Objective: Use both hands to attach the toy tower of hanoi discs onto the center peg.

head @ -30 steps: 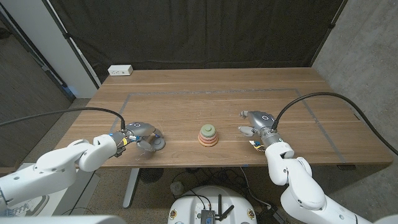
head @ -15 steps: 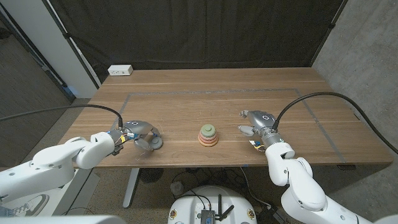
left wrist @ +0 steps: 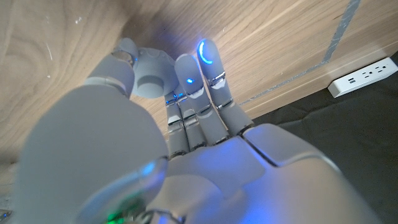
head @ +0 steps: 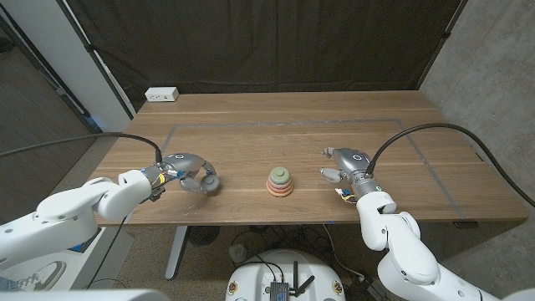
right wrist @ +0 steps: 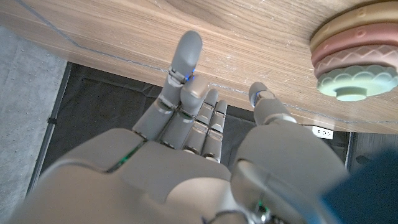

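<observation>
My left hand (head: pixel 185 170) grips a grey-blue disc (head: pixel 210 181) in its fingers (left wrist: pixel 208 62), just off the worktop (head: pixel 251 142), left of the peg stack (head: pixel 280 182). That stack carries green, pink and tan discs at centre. My right hand (head: pixel 343 165) waits near it, fingers (right wrist: pixel 186 53) spread, holding nothing.

Even, soft overhead light keeps my worktop (head: pixel 276 134) bright and sharp against the dark curtain (head: pixel 267 42), casting only faint shadows beneath my left hand (head: pixel 185 171), while both wrist pictures show my knuckles clearly, with blue lamp glow on my fingertips (left wrist: pixel 208 53).
</observation>
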Robot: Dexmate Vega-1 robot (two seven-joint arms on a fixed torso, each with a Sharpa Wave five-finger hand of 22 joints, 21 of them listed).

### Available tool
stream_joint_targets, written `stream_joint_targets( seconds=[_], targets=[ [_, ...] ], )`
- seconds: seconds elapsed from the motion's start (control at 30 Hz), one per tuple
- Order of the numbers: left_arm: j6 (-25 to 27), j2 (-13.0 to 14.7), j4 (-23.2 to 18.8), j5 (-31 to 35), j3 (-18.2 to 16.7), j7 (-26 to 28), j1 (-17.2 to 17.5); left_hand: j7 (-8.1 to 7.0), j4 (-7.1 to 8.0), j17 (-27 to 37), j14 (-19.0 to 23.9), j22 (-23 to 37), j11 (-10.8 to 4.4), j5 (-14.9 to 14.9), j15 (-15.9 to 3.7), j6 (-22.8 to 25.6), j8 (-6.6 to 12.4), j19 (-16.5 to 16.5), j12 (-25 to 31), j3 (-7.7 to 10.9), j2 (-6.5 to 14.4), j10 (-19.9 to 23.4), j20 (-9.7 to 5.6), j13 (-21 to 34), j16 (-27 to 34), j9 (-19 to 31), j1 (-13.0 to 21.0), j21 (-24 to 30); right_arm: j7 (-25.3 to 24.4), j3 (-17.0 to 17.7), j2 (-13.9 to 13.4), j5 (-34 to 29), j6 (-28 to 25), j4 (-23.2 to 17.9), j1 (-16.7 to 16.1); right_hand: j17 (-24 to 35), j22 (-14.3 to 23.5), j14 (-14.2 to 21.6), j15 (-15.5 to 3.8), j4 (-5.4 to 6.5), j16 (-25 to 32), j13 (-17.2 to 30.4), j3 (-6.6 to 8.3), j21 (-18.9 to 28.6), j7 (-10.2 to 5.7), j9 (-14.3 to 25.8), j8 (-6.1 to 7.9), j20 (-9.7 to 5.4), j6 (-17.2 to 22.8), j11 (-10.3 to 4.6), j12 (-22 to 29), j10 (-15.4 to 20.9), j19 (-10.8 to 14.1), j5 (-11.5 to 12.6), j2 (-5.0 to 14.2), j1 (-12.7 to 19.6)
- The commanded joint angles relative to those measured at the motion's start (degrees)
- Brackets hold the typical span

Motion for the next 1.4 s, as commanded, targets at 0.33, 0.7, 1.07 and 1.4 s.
stream_joint_targets(
  seconds=[0.33, 0.7, 1.07, 1.4],
  targets=[
    [-4.42, -9.87, -4.32, 3.82, -11.11, -10.07, 1.7, -0.06, 0.38, -0.02, 1.16, 0.21, -4.68, 0.57, -2.36, 1.96, 0.4, 0.95, 0.53, -0.01, 0.85, 6.19, -7.0, 1.18, -0.2, 0.32, 0.4, 0.59, -0.67, -0.03, 0.46, 0.05, 0.14, -0.01, -0.53, 0.07, 0.04, -0.14, -2.28, -0.02, -0.36, 0.09, 0.38, 0.03, 0.13, 0.23, -0.07, -2.47, 0.43, 0.39, 0.35, 0.41, -0.24, 0.41, 0.39, -0.57],
    [-9.13, -14.09, -3.1, -0.29, -13.42, -14.57, -0.49, -0.12, 0.37, -0.04, 1.7, 0.27, -4.74, 0.65, -2.36, 2.72, 0.44, 1.49, 0.79, -0.03, 0.98, 7.55, -7.04, 1.73, -0.12, 0.48, 0.54, 0.9, -0.08, -0.14, 0.34, -0.69, -0.03, -0.29, -0.32, 0.3, 0.03, 0.06, -2.27, -0.11, -0.13, 0.09, 0.48, 0.02, 0.16, 0.23, -0.09, -2.48, 0.43, 0.55, 0.36, 0.48, -0.19, 0.42, 0.47, -0.68],
    [-11.45, -13.69, -1.02, -2.86, -11.91, -17.42, -5.29, -0.11, 0.44, 0.5, 2.56, 0.21, -4.53, 0.76, -2.35, 3.01, 0.02, 1.64, 0.09, -0.08, 0.95, 7.72, -7.02, 2.49, 0.23, 0.78, 0.45, 0.92, 0.05, -0.21, 0.9, -1.05, -0.17, -0.02, -0.18, 0.15, 0.06, -0.06, -2.28, -0.24, -0.29, 0.14, 0.61, 0.03, 0.19, 0.24, -0.12, -2.47, 0.47, 0.43, 0.32, 0.37, -0.11, 0.43, 0.57, -0.76],
    [-12.58, -10.9, 0.61, -4.88, -7.57, -18.69, -10.86, 0.05, 0.45, 0.2, 2.11, 0.19, -4.51, 0.84, -2.36, 3.18, -0.19, 1.6, -0.28, -0.06, 0.96, 7.88, -7.06, 2.86, -0.31, 0.96, 0.34, 0.87, -0.18, -0.13, 1.46, -1.37, -0.73, 0.16, -0.37, 0.32, 0.07, 0.12, -2.28, -0.33, -0.1, 0.13, 0.7, 0.02, 0.2, 0.25, -0.14, -2.47, 0.49, 0.57, 0.32, 0.41, -0.07, 0.43, 0.6, -0.83]
  ],
)
